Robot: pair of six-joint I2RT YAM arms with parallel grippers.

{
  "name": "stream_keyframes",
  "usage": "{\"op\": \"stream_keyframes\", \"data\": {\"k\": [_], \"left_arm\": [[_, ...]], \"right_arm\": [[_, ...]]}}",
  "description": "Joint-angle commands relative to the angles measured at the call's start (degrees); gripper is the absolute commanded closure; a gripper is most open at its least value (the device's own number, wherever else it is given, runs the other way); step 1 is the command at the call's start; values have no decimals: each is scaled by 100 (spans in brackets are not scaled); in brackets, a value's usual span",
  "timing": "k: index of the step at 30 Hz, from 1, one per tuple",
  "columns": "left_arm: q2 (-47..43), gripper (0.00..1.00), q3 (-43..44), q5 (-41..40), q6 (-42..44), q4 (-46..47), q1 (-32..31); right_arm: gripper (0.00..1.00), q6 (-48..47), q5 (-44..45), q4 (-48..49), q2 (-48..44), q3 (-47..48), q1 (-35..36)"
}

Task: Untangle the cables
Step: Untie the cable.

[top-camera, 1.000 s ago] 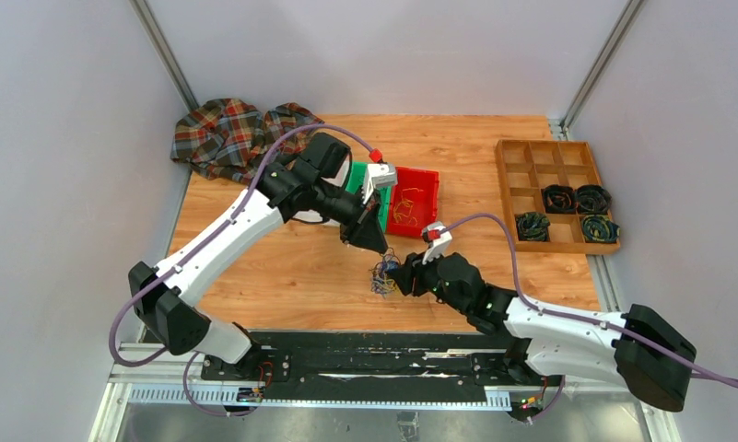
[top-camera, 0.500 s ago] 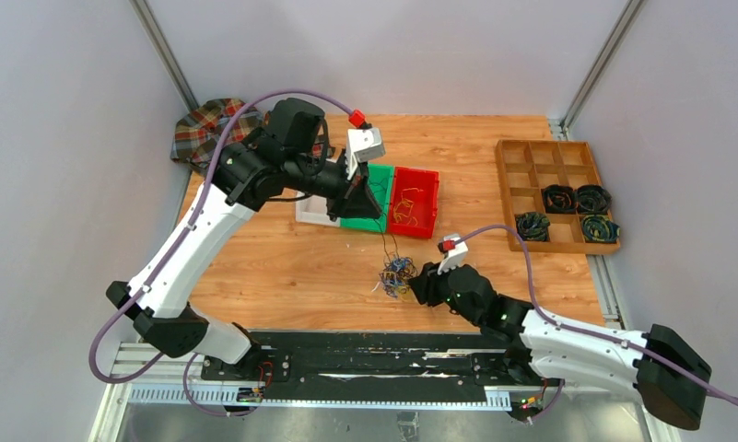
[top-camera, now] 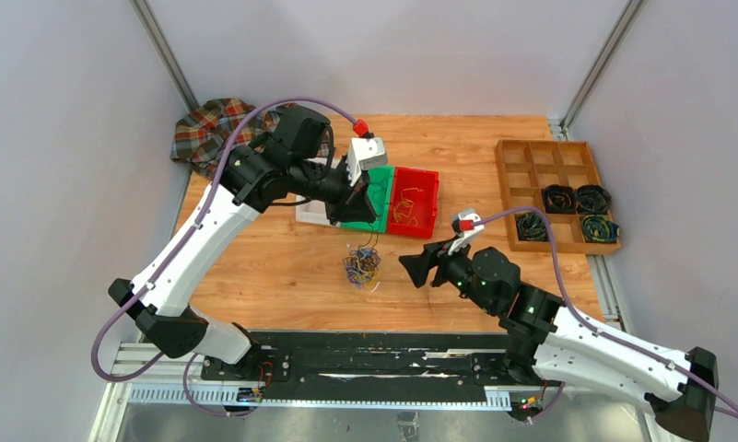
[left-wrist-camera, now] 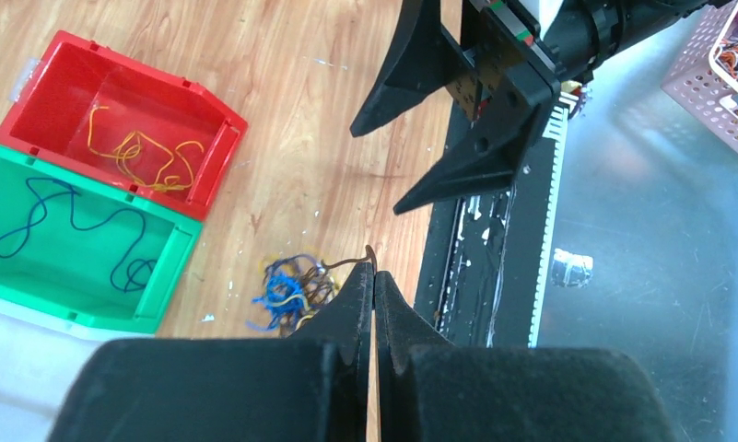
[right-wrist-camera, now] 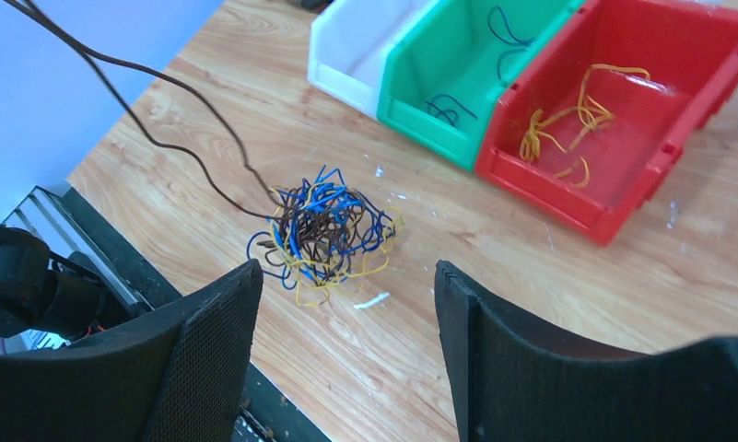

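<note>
Over the middle of the tabletop (top-camera: 282, 267), your left claw (left-wrist-camera: 374, 279) is pinching shut on one brown strand (right-wrist-camera: 176, 147) trailing down to the cables (top-camera: 362, 267), which are hanging in the air between the green bin (right-wrist-camera: 425, 124) and the near edge. Rightward, your right claw (top-camera: 415, 264) is hanging wide open, holding nothing, so pulling higher is risking dragging the unpinned clump along.
</note>
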Motion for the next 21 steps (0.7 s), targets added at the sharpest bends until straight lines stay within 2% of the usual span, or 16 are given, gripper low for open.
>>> {"op": "stream_keyframes", "data": {"k": [1, 6, 16, 21], "left_arm": [[-67, 100, -13, 7, -42, -2, 22], [-111, 100, -52, 0, -63, -5, 22], [-160, 100, -22, 305, -193, 0, 13], [-148, 99, 136, 581, -282, 4, 13]], "right_arm": [[31, -413, -146, 164, 529, 447, 260], [30, -544, -250, 614, 1054, 684, 360], [30, -729, 354, 1111, 1694, 869, 364], [32, -829, 387, 1296, 2058, 935, 364]]}}
